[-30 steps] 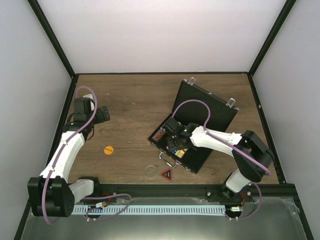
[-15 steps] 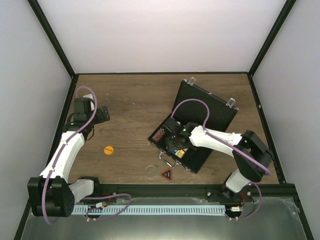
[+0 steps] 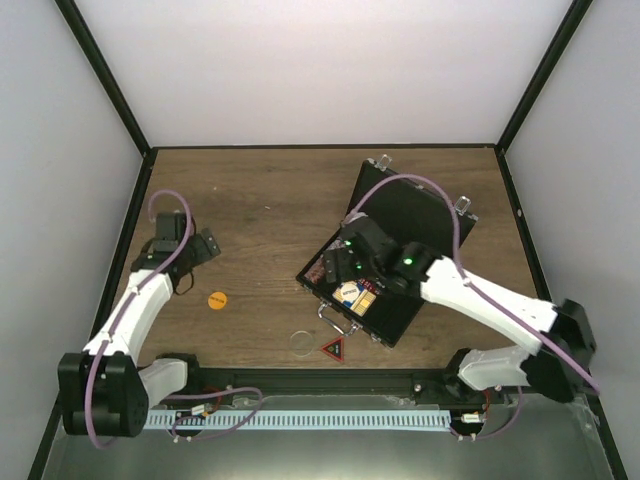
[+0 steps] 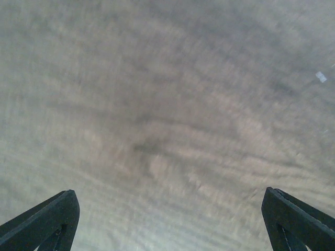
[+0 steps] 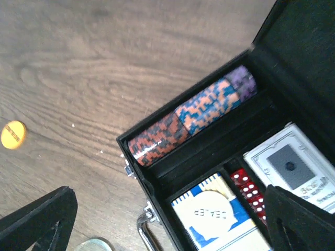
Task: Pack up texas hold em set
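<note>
The black case (image 3: 398, 318) lies open at the right of the table, lid (image 3: 415, 215) tilted back. Inside I see rows of chips (image 5: 208, 107), red dice (image 5: 246, 189), a grey card deck (image 5: 289, 168), and a white dealer button (image 5: 208, 210) resting on a blue deck (image 5: 238, 241). My right gripper (image 5: 167, 222) hovers open over the case's front-left corner, holding nothing. On the table lie an orange chip (image 3: 217, 298), a clear round disc (image 3: 300, 341) and a red-black triangle (image 3: 333, 348). My left gripper (image 3: 205, 246) is open over bare wood, behind the orange chip.
The case's silver handle (image 5: 145, 232) points toward the near edge, with the disc and triangle just beyond it. A black frame rail (image 3: 330, 375) runs along the table's front. A small white speck (image 4: 321, 77) lies on the wood ahead of the left gripper.
The right gripper has opened and risen off the case, leaving the white dealer button on the blue deck; its arm swung out to the right. The left arm shifted slightly toward the orange chip.
</note>
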`<state>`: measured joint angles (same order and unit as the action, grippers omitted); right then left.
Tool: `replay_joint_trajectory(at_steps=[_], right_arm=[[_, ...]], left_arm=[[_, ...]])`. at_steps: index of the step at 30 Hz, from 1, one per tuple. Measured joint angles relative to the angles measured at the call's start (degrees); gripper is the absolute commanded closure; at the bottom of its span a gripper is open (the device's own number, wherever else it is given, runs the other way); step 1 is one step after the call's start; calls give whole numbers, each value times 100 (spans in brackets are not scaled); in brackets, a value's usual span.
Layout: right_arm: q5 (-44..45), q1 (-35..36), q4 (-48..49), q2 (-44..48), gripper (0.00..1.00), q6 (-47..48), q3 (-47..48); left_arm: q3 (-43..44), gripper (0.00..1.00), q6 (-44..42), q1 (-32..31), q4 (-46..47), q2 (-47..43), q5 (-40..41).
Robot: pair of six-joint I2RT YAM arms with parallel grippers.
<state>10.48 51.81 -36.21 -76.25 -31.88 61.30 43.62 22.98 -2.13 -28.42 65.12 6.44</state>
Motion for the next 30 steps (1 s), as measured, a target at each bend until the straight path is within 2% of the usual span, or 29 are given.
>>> replay_joint_trajectory(at_steps=[7, 12, 17, 30], right_arm=[[-181, -697, 492, 1231, 0, 439, -761], [-413, -1086, 691, 1266, 0, 643, -1167], [-654, -1163, 905, 1266, 0, 741, -1375], [-944, -1163, 1244, 1211, 0, 723, -1574]], left_arm=[[-820, 5, 1036, -435, -348, -411, 385], [-1062, 13, 1600, -723, -400, -35, 518], [-1139, 22, 1958, -1019, -494, 284, 610], [-1279, 29, 2492, -1609, -597, 553, 588]])
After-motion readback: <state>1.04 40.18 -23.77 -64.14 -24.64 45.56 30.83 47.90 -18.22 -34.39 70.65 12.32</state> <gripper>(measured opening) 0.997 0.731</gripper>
